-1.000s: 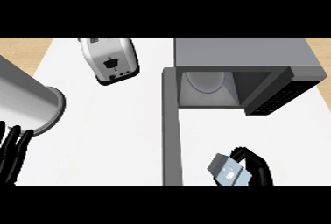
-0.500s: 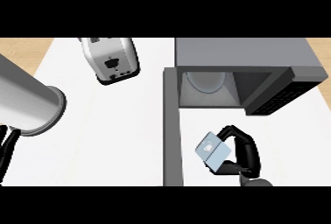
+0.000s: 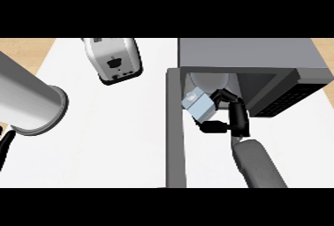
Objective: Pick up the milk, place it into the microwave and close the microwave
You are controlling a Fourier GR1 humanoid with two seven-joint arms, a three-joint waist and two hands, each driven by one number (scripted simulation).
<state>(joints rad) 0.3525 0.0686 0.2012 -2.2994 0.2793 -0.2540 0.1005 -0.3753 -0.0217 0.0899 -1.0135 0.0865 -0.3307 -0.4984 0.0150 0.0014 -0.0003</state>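
Right hand [image 3: 225,115] curled round the milk [image 3: 201,106], holding the small blue and white carton up off the white tabletop [image 3: 117,132], tipped a little. Milk right at the mouth of the microwave [image 3: 254,59], just in front of the pale round plate [image 3: 209,81] inside, not yet set down in there. Microwave at the tabletop's far right corner, grey, with its door [image 3: 175,128] swung wide open and sticking out toward the near edge, just left of the milk. Grey right forearm [image 3: 257,165] coming up from the near edge. Left hand [image 3: 5,143] only a sliver of black at the left edge, fingers hard to see, cannot tell if open or closed. Big grey cylindrical object [image 3: 29,103] above it. Silver toaster [image 3: 114,59] near the far edge, well apart from the milk.
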